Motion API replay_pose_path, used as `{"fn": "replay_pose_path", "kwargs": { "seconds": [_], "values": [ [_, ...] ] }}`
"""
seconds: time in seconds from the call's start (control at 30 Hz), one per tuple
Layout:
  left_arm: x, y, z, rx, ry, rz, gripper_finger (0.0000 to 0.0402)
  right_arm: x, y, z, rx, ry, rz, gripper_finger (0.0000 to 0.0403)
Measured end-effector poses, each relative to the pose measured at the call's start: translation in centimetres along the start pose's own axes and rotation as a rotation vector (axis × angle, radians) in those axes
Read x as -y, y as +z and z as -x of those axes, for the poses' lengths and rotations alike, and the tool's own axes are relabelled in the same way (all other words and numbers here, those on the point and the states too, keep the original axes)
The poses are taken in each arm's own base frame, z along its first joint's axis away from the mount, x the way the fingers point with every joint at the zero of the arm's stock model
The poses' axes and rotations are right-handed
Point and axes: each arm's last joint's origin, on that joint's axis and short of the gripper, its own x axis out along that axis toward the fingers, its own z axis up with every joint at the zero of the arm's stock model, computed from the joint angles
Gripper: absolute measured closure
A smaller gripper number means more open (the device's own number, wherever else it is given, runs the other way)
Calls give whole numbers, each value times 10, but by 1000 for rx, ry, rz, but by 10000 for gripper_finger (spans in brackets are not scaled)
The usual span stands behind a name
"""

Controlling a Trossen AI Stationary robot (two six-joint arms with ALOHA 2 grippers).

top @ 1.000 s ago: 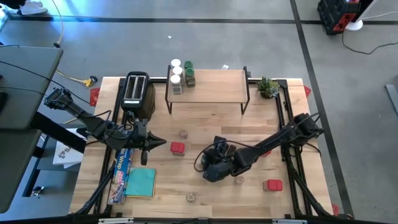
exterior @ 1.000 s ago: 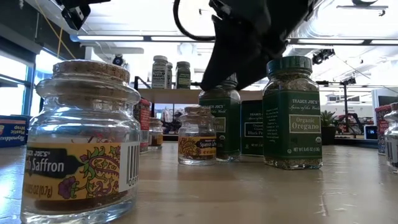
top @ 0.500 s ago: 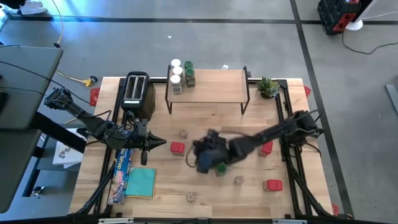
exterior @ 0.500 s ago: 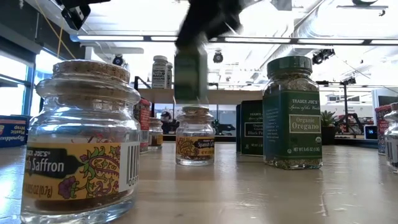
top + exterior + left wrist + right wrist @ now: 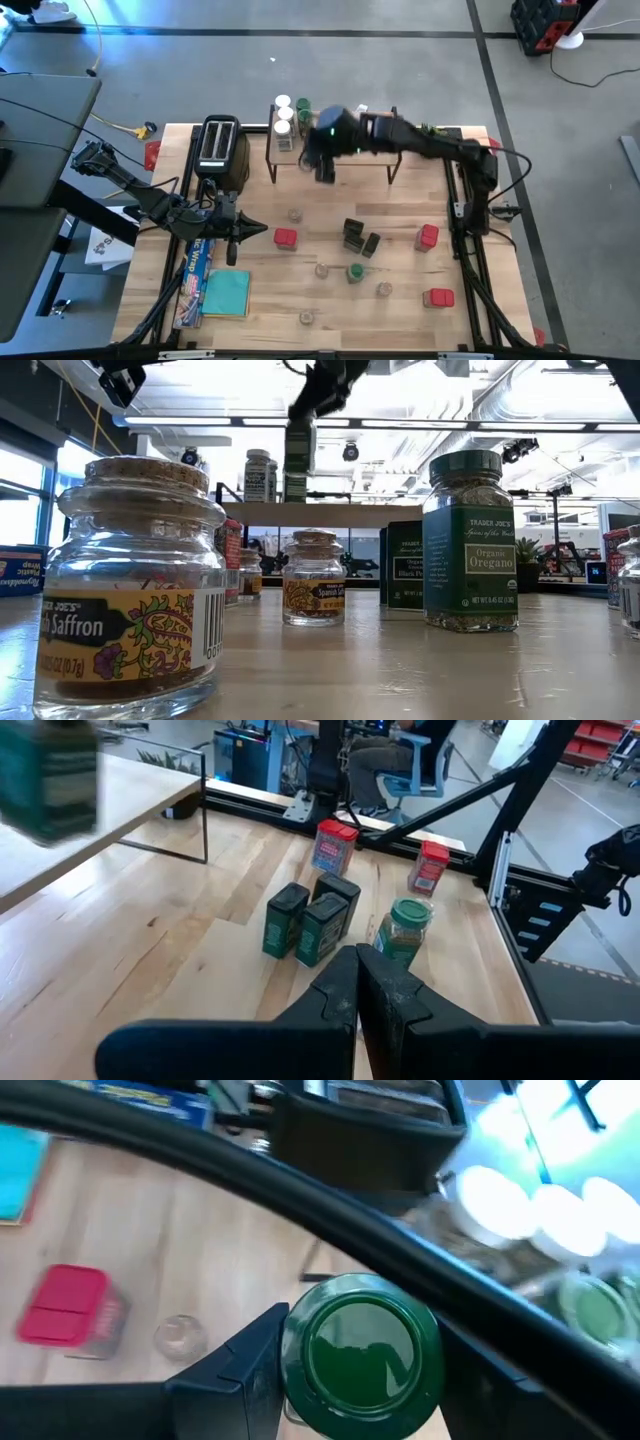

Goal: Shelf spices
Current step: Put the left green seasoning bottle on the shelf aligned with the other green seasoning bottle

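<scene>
My right gripper [image 5: 324, 165] holds a green-lidded spice jar [image 5: 362, 1355] in the air over the front left part of the shelf [image 5: 350, 140], a wooden riser on black legs. Five jars [image 5: 290, 118] stand at the shelf's far left end. On the table lie three black boxes [image 5: 360, 238], a green-lidded jar [image 5: 355, 271], red tins [image 5: 286, 238] and tiny clear jars [image 5: 322, 269]. My left gripper [image 5: 258, 232] waits shut over the table's left side, touching nothing. My right gripper pinches the jar between its two fingers [image 5: 250, 1365], one on each side of the jar's body just under the green lid [image 5: 362, 1342]. The fingers come slanting down from above. The jar [image 5: 298, 460] hangs about upright, lifted clear of table and shelf.
A black toaster [image 5: 220, 150] stands left of the shelf. A long blue box [image 5: 193, 272] and a teal cloth [image 5: 226, 293] lie at the near left. A small plant [image 5: 432, 140] sits at the far right. The shelf top right of the jars is bare wood.
My right gripper has lifted a green-lidded jar off the middle of the table and carried it fast, up and toward the far edge, to the shelf's left part, rolling its wrist on the way. The other spices have stayed where they were.
</scene>
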Motion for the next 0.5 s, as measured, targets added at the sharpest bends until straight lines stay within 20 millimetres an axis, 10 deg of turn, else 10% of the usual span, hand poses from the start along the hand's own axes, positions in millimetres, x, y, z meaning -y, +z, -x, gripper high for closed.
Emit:
{"fn": "replay_pose_path", "kwargs": {
  "seconds": [0.5],
  "values": [
    [0, 0, 0, 1, 0, 0, 401, 50, -21, -35, 13, 24, -82, 191]
  ]
}}
